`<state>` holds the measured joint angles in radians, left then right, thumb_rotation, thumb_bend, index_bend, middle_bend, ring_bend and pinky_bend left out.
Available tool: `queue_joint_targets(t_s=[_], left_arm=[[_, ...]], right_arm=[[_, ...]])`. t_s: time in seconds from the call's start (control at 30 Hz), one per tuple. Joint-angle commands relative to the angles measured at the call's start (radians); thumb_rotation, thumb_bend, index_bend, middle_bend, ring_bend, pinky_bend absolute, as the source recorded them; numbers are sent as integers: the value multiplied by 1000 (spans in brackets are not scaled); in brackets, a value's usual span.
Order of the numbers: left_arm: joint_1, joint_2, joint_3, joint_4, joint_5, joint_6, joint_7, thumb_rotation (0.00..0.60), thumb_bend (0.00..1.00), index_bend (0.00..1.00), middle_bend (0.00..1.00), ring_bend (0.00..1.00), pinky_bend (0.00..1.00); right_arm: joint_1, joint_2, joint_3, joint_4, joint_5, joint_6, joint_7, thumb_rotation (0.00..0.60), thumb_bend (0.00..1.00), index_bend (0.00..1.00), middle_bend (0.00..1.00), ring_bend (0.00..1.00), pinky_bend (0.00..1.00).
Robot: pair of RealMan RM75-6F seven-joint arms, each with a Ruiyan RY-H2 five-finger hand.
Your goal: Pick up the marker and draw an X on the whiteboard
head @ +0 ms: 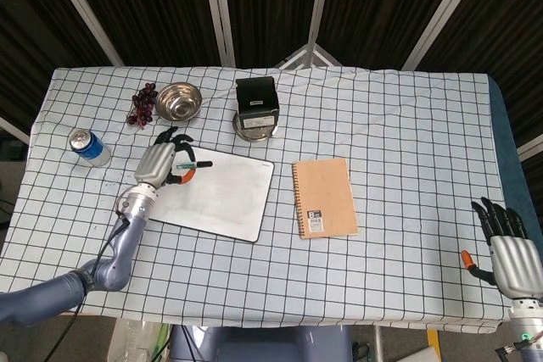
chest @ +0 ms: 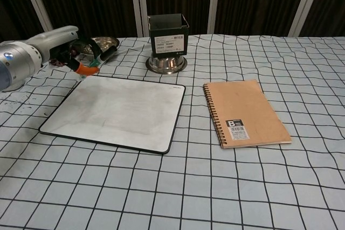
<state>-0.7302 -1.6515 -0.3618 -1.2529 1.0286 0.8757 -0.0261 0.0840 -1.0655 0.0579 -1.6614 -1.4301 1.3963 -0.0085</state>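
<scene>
Head view shows a "B" label low on the kraft spiral notebook (head: 324, 197) at centre frame, while at left the left hand (head: 161, 163) pinches the marker (head: 193, 164) in its fingers (head: 180, 137) over the whiteboard (head: 216, 197) upper-left corner, and the right hand (head: 507, 252) hangs lower right, fingers apart, holding nothing.

Head looks down; chest faces the same table (head: 407, 125).
</scene>
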Motion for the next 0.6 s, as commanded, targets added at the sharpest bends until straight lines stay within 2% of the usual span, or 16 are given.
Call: queue_joint_targets(t_s=[0.03,0.27,0.6], left_arm=[[-8,-42,-45,-33,13,-62,-173,600,563,726,238,0,14],[-39,-137,-54,60,81,-104,-382,600,563,732,246,0,14],[-74,-219,-19,197,176,-111,-524,600,563,740,260,0,14]], right_arm=[[0,2,0,-1,1,-2,6,600,348,0,0,0,0],[3,8,1,-2,8,-13,27,600,347,0,0,0,0],[6,13,3,-5,14,-23,44,600,348,0,0,0,0]])
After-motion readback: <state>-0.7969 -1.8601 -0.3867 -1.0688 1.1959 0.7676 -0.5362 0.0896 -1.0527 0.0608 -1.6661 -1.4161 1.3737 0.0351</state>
